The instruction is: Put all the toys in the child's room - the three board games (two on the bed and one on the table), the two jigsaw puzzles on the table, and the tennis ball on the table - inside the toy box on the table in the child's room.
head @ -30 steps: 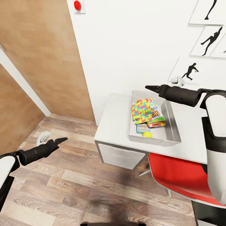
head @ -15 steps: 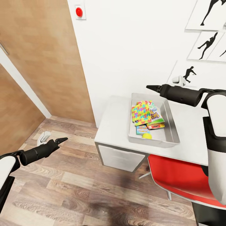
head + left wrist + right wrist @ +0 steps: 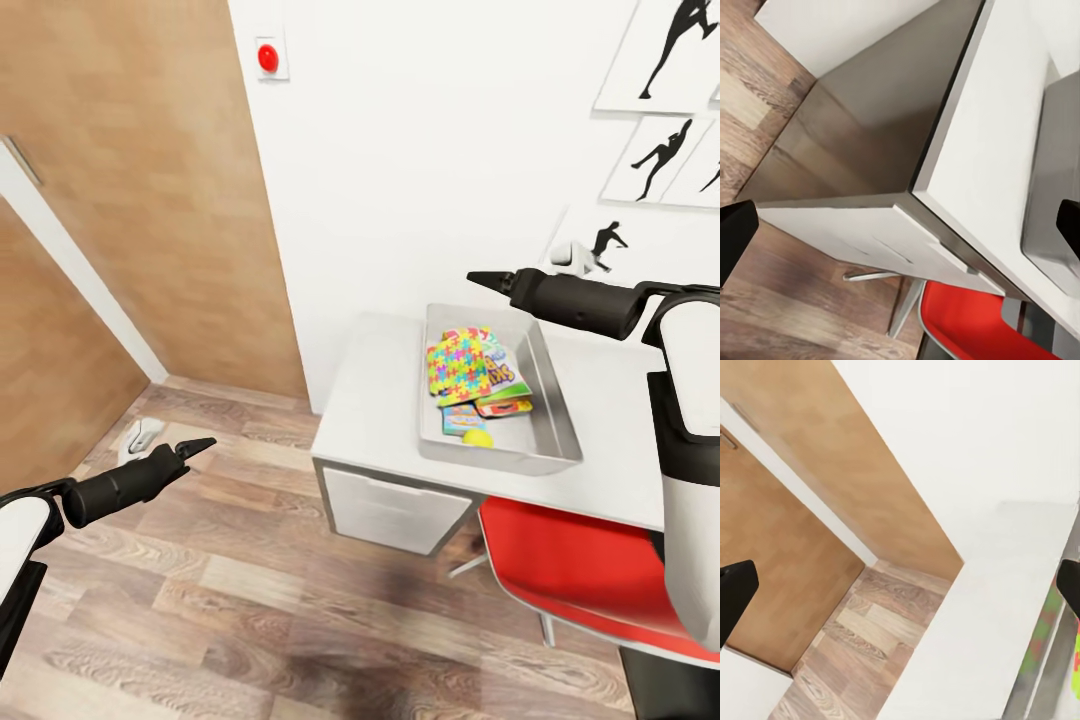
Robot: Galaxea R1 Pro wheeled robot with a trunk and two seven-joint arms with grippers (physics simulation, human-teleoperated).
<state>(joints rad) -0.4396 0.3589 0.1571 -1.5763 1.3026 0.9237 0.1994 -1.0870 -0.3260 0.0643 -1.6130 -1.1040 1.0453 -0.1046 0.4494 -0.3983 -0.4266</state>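
Toy box (image 3: pixel 556 420) smooth grey, metal-like; table (image 3: pixel 375 400) matt white; floor (image 3: pixel 200 600) wood-plank; chair (image 3: pixel 570 570) glossy red.

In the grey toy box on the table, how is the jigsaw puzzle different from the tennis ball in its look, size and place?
The jigsaw puzzle is a flat square board in many colours; the tennis ball is round and plain yellow-green. The puzzle is far larger than the ball. The puzzle lies on top of the game boxes, toward the far end of the toy box; the ball sits alone near the front wall. Both are inside the toy box, and no end effector holds either.
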